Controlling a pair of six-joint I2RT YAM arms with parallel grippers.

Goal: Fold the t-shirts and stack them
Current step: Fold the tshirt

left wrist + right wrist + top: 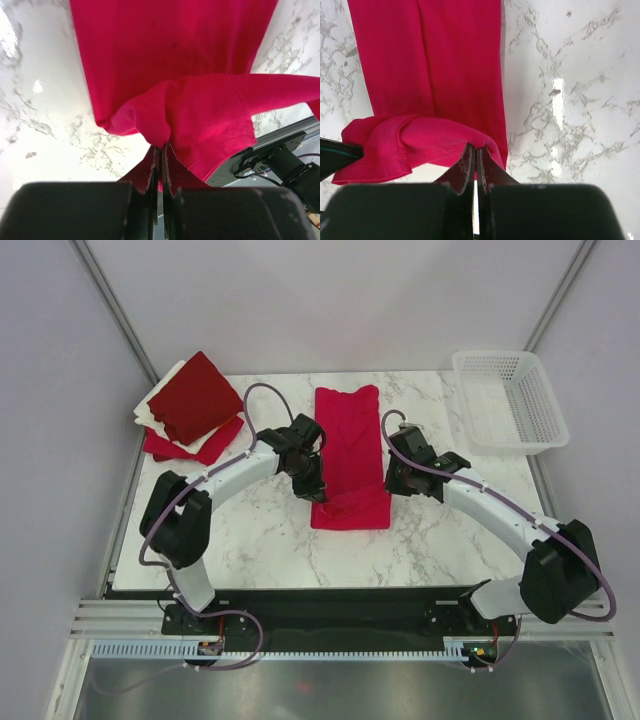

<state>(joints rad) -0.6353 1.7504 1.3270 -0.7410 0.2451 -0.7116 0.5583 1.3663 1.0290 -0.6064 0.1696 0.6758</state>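
Note:
A bright crimson t-shirt [349, 445] lies as a long narrow strip down the middle of the marble table [260, 535], its near end lifted and curled over. My left gripper [312, 486] is shut on the near left corner of this crimson t-shirt [165, 65], the cloth bunched at the fingertips [151, 167]. My right gripper [393, 480] is shut on the near right corner of the same shirt [440, 65]. A stack of folded t-shirts [190, 405] in dark red, cream and red sits at the table's far left corner.
A white plastic lattice basket [508, 400] stands at the far right corner, partly over the table's edge. Pale walls with metal posts close in the back and sides. Bare marble lies on both sides of the crimson strip.

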